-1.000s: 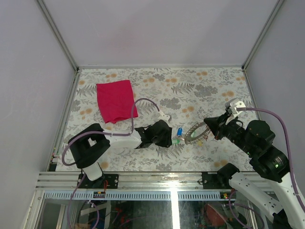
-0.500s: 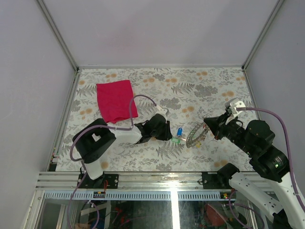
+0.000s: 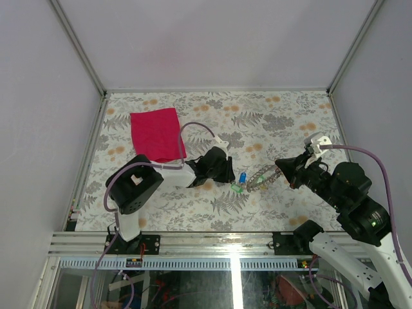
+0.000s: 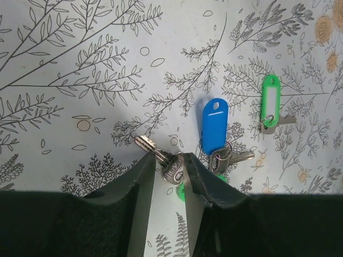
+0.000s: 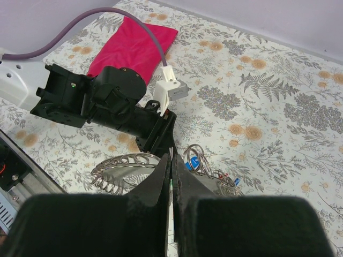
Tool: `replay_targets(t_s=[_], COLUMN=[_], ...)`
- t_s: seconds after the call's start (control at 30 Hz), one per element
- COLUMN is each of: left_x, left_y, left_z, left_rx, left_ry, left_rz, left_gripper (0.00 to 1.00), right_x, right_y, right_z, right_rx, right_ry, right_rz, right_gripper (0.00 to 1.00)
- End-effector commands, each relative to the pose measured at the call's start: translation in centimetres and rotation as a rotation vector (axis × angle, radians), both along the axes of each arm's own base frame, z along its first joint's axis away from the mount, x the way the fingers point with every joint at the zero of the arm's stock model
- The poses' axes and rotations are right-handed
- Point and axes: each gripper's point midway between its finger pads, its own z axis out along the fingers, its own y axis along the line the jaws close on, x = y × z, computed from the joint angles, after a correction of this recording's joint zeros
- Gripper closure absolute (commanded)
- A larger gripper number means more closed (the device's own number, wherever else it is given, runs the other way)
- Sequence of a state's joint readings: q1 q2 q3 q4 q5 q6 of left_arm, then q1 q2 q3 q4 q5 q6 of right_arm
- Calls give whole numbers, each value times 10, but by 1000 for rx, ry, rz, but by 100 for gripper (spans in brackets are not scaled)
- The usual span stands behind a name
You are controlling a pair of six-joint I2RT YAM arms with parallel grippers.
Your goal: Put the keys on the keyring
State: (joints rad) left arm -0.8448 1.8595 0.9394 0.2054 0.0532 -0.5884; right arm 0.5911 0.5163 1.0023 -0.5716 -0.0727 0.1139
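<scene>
My left gripper (image 3: 226,174) is low on the table, its jaws closed to a narrow gap on a silver key (image 4: 167,162) at the fingertips (image 4: 143,170). A blue tag (image 4: 214,126) with its key (image 4: 231,157) lies just to the right, and a green tag (image 4: 270,100) lies farther right. A green bit (image 4: 182,191) shows under the held key. My right gripper (image 3: 279,168) is shut on the grey coiled keyring (image 3: 260,177) and holds it tilted over the keys. In the right wrist view the keyring (image 5: 120,165) spreads to both sides of the closed fingers (image 5: 161,176).
A magenta cloth (image 3: 156,134) lies at the back left and also shows in the right wrist view (image 5: 131,45). The table has a floral cover (image 3: 270,122) with metal frame rails (image 3: 90,148) along its sides. The left arm's body (image 5: 96,101) lies close to the keyring.
My left gripper has moved away from the near edge toward the keys. The keyring in my right gripper has tipped from lying flatter to more edge-on.
</scene>
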Motion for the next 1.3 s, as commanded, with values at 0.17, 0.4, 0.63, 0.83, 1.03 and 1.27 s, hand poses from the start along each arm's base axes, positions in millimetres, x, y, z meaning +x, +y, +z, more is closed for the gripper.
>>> replay_targets(t_s=[0.17, 0.4, 0.63, 0.83, 1.03, 1.27], left_x=[4, -5, -12, -16, -19, -21], left_y=[26, 13, 0, -7, -10, -13], left_z=[15, 17, 14, 7, 5, 3], left_rx=[161, 320, 353, 385, 386, 394], left_ry=[-108, -195, -211, -213, -213, -216], left_rz=[35, 17, -13, -48, -66, -81], left_gripper=[66, 57, 53, 53, 57, 60], right_x=[-3, -3, -4, -5, -5, -7], right_y=[1, -1, -2, -2, -1, -1], right_z=[24, 22, 19, 19, 19, 20], right_rx=[54, 44, 35, 34, 41, 50], right_ry=[-76, -78, -79, -80, -76, -78], right_rz=[12, 9, 9, 11, 13, 16], right_gripper=[100, 100, 100, 100, 100, 100])
